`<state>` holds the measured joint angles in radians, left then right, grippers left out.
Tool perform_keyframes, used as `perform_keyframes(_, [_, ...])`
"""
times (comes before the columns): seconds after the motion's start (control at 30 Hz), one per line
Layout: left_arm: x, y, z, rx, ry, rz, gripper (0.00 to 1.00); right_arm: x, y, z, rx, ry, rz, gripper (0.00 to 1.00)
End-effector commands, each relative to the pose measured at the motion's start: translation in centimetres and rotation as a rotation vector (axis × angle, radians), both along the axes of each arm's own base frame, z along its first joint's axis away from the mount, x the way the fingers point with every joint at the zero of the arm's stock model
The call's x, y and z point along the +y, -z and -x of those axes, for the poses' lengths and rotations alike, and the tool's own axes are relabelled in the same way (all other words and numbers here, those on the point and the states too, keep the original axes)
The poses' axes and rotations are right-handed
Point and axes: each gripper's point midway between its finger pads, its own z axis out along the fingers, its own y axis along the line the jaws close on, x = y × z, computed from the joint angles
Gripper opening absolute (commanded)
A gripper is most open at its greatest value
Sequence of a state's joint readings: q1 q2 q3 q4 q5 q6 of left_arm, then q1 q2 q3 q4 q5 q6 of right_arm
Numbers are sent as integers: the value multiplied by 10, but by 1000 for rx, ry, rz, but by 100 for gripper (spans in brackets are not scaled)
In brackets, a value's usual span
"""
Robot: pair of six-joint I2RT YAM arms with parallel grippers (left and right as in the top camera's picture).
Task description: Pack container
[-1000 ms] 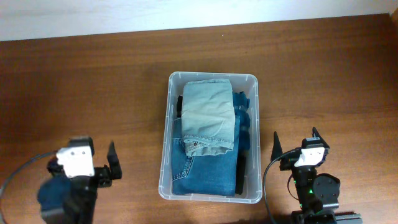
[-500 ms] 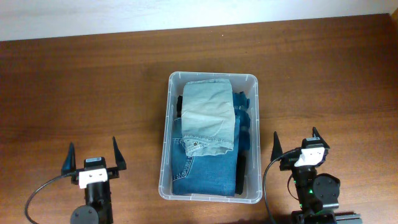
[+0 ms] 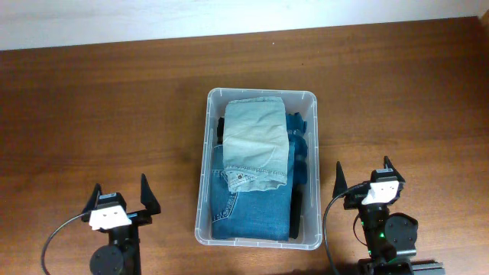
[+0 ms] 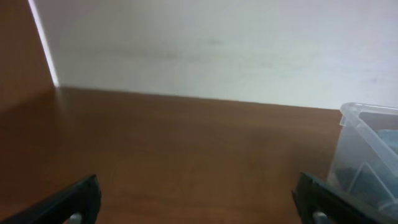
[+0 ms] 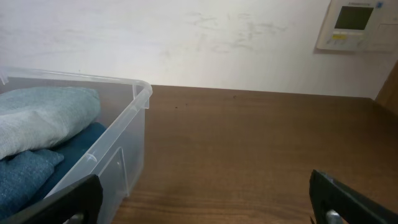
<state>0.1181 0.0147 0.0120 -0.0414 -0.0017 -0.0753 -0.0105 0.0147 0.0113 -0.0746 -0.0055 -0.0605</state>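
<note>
The clear plastic container [image 3: 203, 200] stands in the middle of the wooden table. It holds folded blue jeans [image 3: 248, 210], a pale green-blue folded garment [image 3: 256, 141] on top, and dark blue cloth along its right side. My left gripper [image 3: 121, 191] is open and empty at the front left, well left of the container. My right gripper [image 3: 362, 173] is open and empty just right of the container. The left wrist view shows the container's corner [image 4: 367, 149] at the right. The right wrist view shows its wall [image 5: 118, 155] and the pale garment [image 5: 43, 115].
A white wall runs along the table's far edge [image 3: 244, 19]. A wall thermostat [image 5: 357, 25] shows in the right wrist view. Bare wooden table [image 3: 99, 107] lies on both sides of the container.
My left arm has lowered and turned and is still moving at the front left with its open fingers pointing away. The right arm and the container's contents have not moved.
</note>
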Motion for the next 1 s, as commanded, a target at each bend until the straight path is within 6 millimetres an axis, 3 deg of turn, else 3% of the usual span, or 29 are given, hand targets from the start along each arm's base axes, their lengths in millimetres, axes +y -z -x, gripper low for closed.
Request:
perform_keyframes(0.0, [-9,10,0,27,25,89,99,1,2,0,2,-7,2,98])
perform_keyframes(0.2, [-19,10,-1,29,66,78,99,1,2,0,2,-7,2,98])
perform_keyframes(0.97, [-20,10,-1,29,73,79,99,1,2,0,2,-7,2,98])
